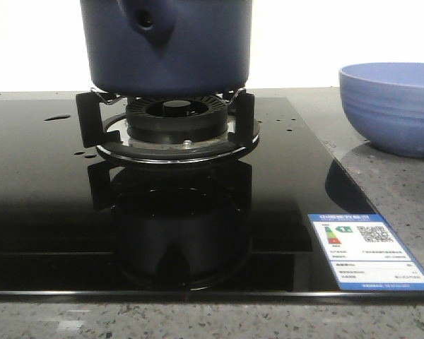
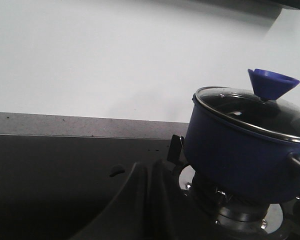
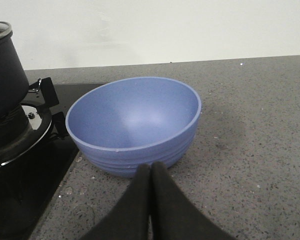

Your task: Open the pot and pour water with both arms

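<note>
The grey speckled worktop (image 1: 389, 191) carries a glossy black glass hob (image 1: 49, 212), which fills most of the front view. On the hob's burner support (image 1: 173, 134) sits the pot (image 1: 166, 46), dark navy blue with smooth sides, its stubby handle socket (image 1: 147, 20) with the hole facing the camera. In the left wrist view the pot (image 2: 240, 155) still wears its glass lid (image 2: 255, 110), metal-rimmed and topped with a blue cone-shaped knob (image 2: 272, 84).

To the right of the hob, on the bare worktop, stands a lighter blue ribbed bowl (image 1: 392, 106), upright and apart from the pot. The right wrist view looks into the bowl (image 3: 135, 125); its inside appears dry.

The right fingers (image 3: 151, 200) are pressed together, holding nothing, just in front of the bowl's near wall. The left fingers (image 2: 147, 200) show only as a dark blurred shape near the pot, and whether they are parted or closed cannot be told.

A blue and white energy label (image 1: 367, 251) sticks to the hob's near right corner. The water (image 1: 56, 117) shows only as a small puddle on the hob left of the burner, with a few droplets (image 1: 290, 127) on the right side.
</note>
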`<act>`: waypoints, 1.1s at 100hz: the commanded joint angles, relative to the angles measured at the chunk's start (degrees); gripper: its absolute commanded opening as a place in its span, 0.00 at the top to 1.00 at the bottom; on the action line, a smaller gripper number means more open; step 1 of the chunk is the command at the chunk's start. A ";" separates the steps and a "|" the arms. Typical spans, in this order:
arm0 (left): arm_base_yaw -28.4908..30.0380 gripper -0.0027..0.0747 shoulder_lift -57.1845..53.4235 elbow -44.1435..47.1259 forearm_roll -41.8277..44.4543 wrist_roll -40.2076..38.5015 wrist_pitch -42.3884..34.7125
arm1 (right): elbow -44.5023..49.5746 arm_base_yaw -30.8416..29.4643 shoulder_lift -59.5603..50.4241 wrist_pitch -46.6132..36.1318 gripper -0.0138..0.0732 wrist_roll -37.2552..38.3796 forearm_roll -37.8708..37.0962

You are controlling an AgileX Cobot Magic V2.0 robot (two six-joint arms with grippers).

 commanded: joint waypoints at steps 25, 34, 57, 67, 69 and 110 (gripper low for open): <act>-0.06 0.99 0.19 -1.51 -1.92 0.21 1.07 | -1.53 -0.37 0.39 -3.54 0.92 -0.57 0.93; -0.06 0.99 0.19 -1.51 -2.04 0.21 0.81 | -1.53 -0.37 0.39 -3.54 0.92 -0.57 0.93; -0.06 0.99 0.19 -2.82 6.43 -6.38 1.02 | -1.53 -0.37 0.39 -3.54 0.92 -0.57 0.93; -0.06 0.99 0.19 -5.79 27.56 -25.29 -0.74 | -1.53 -0.37 0.39 -3.54 0.92 -0.57 0.93; -0.06 0.99 0.19 -6.38 32.49 -30.44 -1.49 | -1.53 -0.37 0.39 -3.54 0.92 -0.57 0.93; -0.26 0.99 -4.77 -1.89 99.38 -104.12 -13.31 | -1.53 -0.37 0.39 -3.54 0.92 -0.57 0.93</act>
